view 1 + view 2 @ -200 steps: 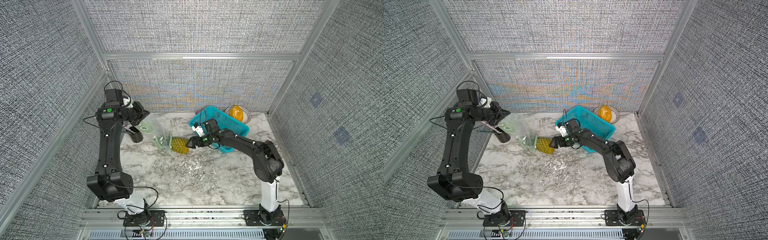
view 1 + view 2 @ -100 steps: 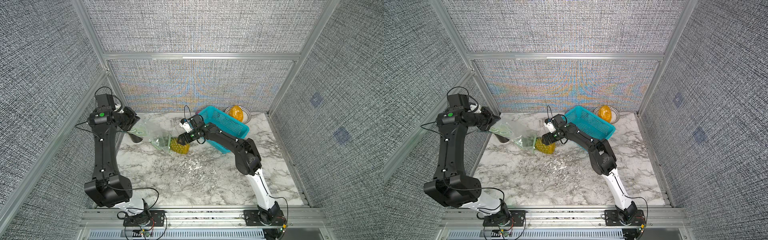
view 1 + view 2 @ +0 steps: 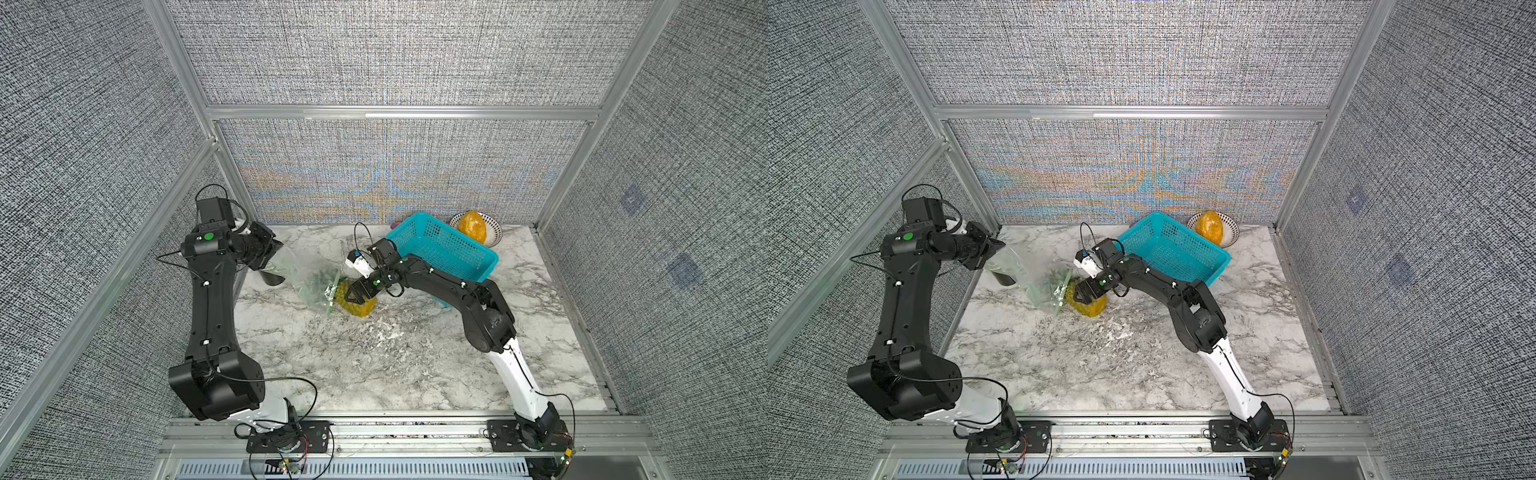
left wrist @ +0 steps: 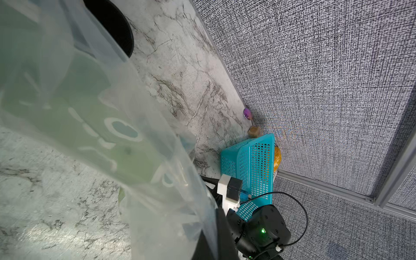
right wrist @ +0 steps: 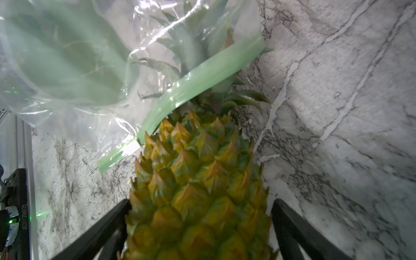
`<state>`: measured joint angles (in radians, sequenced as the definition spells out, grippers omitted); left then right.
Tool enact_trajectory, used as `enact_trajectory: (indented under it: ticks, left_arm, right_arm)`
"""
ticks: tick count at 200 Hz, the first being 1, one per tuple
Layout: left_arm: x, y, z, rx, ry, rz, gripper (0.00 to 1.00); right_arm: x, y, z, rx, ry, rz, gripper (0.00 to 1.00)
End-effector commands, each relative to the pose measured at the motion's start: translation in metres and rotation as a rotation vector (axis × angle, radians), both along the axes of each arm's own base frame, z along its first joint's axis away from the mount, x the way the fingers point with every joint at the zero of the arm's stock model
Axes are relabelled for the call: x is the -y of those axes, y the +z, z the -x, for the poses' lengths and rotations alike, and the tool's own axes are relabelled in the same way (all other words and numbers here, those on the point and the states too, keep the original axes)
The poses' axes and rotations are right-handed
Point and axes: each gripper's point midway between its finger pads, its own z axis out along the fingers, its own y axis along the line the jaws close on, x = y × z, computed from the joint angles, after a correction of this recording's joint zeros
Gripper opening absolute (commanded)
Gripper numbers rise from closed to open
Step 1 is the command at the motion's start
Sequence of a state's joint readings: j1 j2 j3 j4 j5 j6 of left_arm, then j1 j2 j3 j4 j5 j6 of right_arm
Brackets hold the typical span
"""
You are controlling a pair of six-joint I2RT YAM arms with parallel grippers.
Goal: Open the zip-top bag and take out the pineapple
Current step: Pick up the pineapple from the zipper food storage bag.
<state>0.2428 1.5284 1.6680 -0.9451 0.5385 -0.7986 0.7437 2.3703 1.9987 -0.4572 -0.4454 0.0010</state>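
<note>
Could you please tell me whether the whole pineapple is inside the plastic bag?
No, only the leaves of the pineapple are inside the bag; its scaly body lies bare beyond the green zip strip.

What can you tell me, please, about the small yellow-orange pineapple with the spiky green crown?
The small pineapple has a yellow-orange, green-tinged body of pointed diamond scales and a spiky green crown. It lies on its side on the marble table, body outside the clear zip-top bag, crown mostly inside past its pale green zip strip. The right gripper straddles the body, jaws open.
</note>
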Motion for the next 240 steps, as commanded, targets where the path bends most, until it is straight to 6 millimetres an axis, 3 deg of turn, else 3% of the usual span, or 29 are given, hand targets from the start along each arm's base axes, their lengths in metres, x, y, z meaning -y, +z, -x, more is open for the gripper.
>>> enact_trajectory:
  ticks: [1, 28, 57, 99, 156, 240]
  left_arm:
    - [0.004, 0.002, -0.003, 0.029, 0.002, 0.028, 0.00]
    - [0.004, -0.003, 0.000, 0.025, 0.012, 0.034, 0.00]
    - [0.003, -0.004, 0.002, 0.026, 0.013, 0.022, 0.00]
    - [0.002, -0.005, 0.000, 0.030, 0.014, 0.016, 0.00]
    - [0.001, -0.002, -0.006, 0.056, 0.012, 0.019, 0.00]
    - [-0.009, 0.017, -0.028, 0.131, 0.052, -0.003, 0.00]
  right_arm:
    - [0.007, -0.015, 0.021, -0.056, 0.050, 0.050, 0.98]
    - [0.006, -0.022, 0.041, -0.087, 0.096, 0.066, 0.92]
    - [0.012, -0.032, 0.056, -0.121, 0.110, 0.102, 0.78]
    - [0.042, -0.031, 0.061, -0.141, 0.048, 0.131, 0.61]
    - [0.096, -0.004, 0.071, -0.193, -0.065, 0.071, 0.61]
    - [0.115, 0.042, 0.108, -0.218, -0.020, -0.003, 0.59]
